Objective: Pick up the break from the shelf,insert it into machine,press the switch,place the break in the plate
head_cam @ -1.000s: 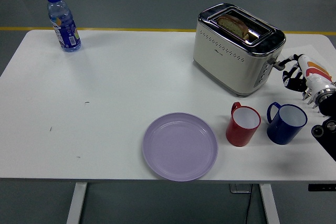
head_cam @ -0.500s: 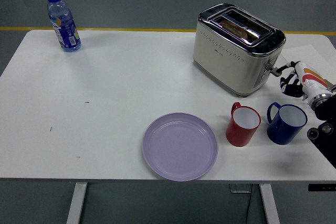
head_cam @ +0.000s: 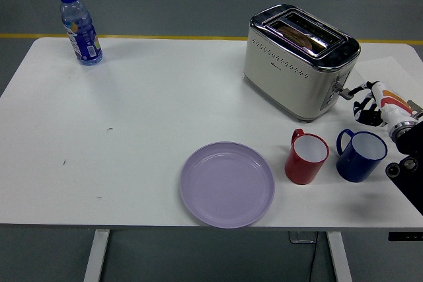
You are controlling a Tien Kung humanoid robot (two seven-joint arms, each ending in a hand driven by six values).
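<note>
The cream and chrome toaster [head_cam: 297, 61] stands at the back right of the table. A slice of bread [head_cam: 299, 36] sits low in its slot, with only its top edge showing. My right hand [head_cam: 365, 102] reaches in from the right edge. Its fingers are loosely bent and hold nothing, and one fingertip [head_cam: 349, 90] is at the lever [head_cam: 341, 89] on the toaster's end face. The empty lilac plate [head_cam: 227, 183] lies near the front edge, well left of the hand. My left arm is out of sight.
A red mug [head_cam: 306, 157] and a blue mug [head_cam: 359, 154] stand side by side just in front of the toaster and my right hand. A water bottle [head_cam: 79, 28] stands at the back left corner.
The bread has sunk from standing proud of the slot to sitting low in it. My right hand dropped and moved in against the lever.
</note>
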